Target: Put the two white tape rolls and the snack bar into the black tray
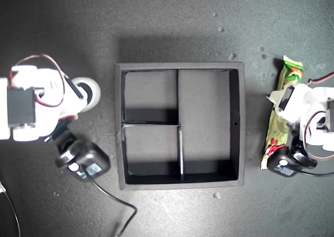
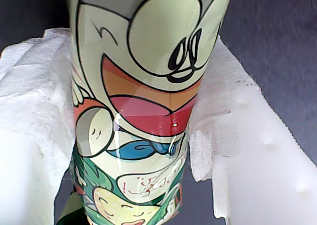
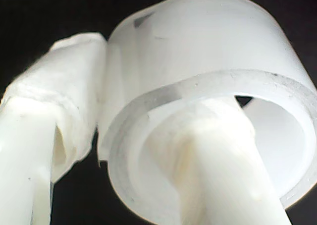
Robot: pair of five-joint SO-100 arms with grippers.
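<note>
The snack bar (image 1: pixel 275 128) lies on the dark table at the exterior view's right, lengthwise beside the black tray (image 1: pixel 180 66). My first gripper (image 1: pixel 286 100) is shut across its middle; in the first wrist view the padded fingers (image 2: pixel 29 111) press both sides of the cartoon wrapper (image 2: pixel 143 61). At the exterior view's left, my second gripper (image 1: pixel 78 93) is shut on a white tape roll (image 1: pixel 92 91). One finger (image 3: pixel 208 175) passes through the roll's hole and the other sits outside its wall (image 3: pixel 208 36). The other tape roll is out of view. All tray compartments are empty.
Black camera modules hang off each arm, one (image 1: pixel 83 161) at the exterior view's left with a cable (image 1: pixel 117 208) trailing toward the bottom edge, one (image 1: pixel 287 164) at the right. Small specks (image 1: pixel 216 195) dot the dark table (image 1: pixel 172 18).
</note>
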